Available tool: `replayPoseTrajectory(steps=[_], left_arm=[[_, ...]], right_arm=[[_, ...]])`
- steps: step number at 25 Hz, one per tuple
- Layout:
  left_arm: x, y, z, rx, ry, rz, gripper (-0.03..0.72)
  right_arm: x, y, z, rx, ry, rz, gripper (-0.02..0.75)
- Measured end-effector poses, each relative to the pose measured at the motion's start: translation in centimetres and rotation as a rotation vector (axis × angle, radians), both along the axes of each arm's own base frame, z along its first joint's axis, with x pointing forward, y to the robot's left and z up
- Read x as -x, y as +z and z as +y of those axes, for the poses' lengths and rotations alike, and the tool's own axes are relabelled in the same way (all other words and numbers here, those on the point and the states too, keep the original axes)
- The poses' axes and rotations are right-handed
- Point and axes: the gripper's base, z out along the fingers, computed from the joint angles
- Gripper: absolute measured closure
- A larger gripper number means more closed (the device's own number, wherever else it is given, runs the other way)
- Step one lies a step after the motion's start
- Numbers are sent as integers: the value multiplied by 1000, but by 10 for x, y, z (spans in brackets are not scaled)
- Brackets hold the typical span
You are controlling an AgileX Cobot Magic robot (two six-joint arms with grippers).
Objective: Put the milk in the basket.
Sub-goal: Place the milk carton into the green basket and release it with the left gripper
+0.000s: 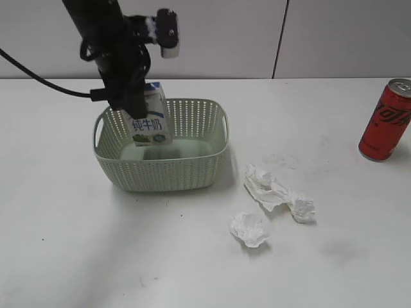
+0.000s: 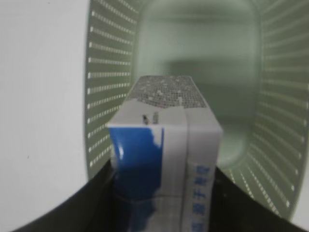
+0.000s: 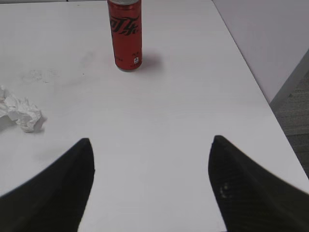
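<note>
Both left fingers [image 2: 104, 186] pinch the milk [image 1: 150, 119] above the basket [image 1: 205, 151].

One milk carton [image 1: 149, 115] is in view, white with blue characters. One pale green perforated basket [image 1: 186, 168] sits on the one white counter [image 1: 77, 244]. One red soda can [image 1: 384, 120] stands at the far right. Two crumpled white tissues lie on the counter: a larger, stretched-out tissue [image 1: 277, 192] and a smaller balled tissue [image 1: 250, 228]. Two grippers appear: the left gripper [image 1: 131, 90] and the right gripper [image 3: 150, 145].
</note>
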Motion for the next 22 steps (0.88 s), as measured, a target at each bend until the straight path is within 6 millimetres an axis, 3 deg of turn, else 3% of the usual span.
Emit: replayPoseTrajectory(steps=[6, 11, 13, 15, 17, 22], left_arm=[[-10, -50, -19, -41, -24, 26, 372], [-11, -53, -22, -32, 25, 39, 372], [-10, -53, -21, -32, 60, 57, 286], [-10, -49, -21, -21, 115, 68, 135], [-9, -38, -21, 3, 171, 66, 49], [4, 17, -14, 82, 292, 30, 35]], right_arm=[[0, 0, 0, 0, 0, 0, 149], [0, 0, 0, 0, 0, 0, 149], [0, 0, 0, 0, 0, 0, 149], [0, 0, 0, 0, 0, 0, 149], [0, 0, 0, 0, 0, 0, 150], [0, 0, 0, 0, 0, 0, 150]])
